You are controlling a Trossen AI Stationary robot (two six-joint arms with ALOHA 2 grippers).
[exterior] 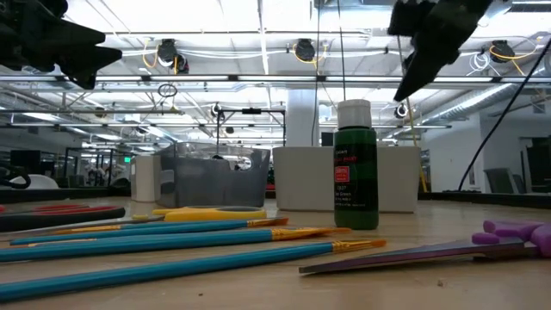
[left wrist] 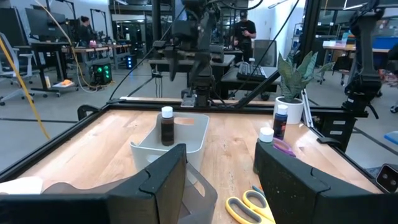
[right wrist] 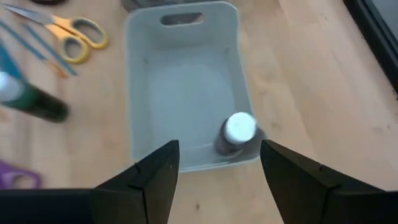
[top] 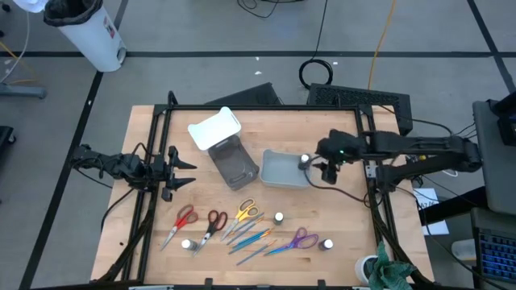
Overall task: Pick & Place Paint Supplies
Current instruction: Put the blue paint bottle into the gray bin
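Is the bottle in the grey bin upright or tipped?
Upright: the bottle stands cap-up in the grey bin's corner, below the open right gripper.

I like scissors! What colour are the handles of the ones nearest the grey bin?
Yellow. The scissors show best in the high view, just below the grey bin.

Most of the grey bin (top: pixel 284 171) floor lies bare; one bottle (top: pixel 305 162) stands upright in its corner nearest the right gripper (top: pixel 326 167), whose fingers are spread above it. A dark bin (top: pixel 234 165) touches the grey one on the other side. Scissors, brushes (top: pixel 251 240) and bottles crowd the table's near edge, while bare wood lies before the left gripper (top: pixel 184 174).
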